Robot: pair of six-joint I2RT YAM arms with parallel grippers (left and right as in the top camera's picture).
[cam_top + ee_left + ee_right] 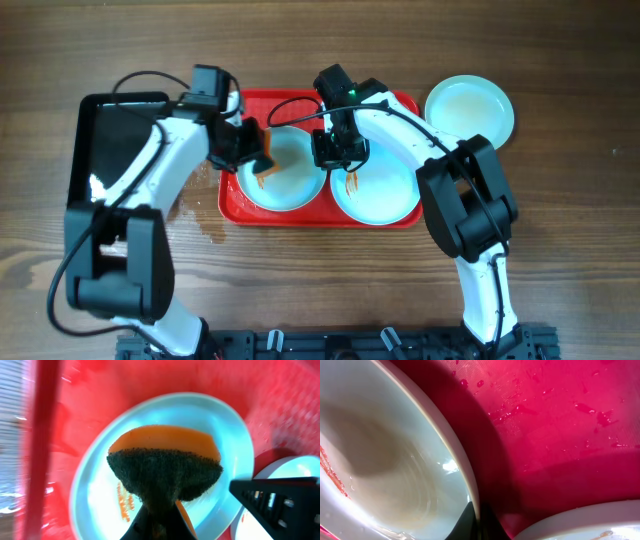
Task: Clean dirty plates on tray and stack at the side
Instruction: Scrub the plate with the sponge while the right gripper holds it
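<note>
Plate [470, 108] beside tray [325, 215]; overhead view only

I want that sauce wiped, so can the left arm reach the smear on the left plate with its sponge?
Probably yes: the sponge in the left pincer is right over that plate, and the smear lies uncovered beside it.
</note>
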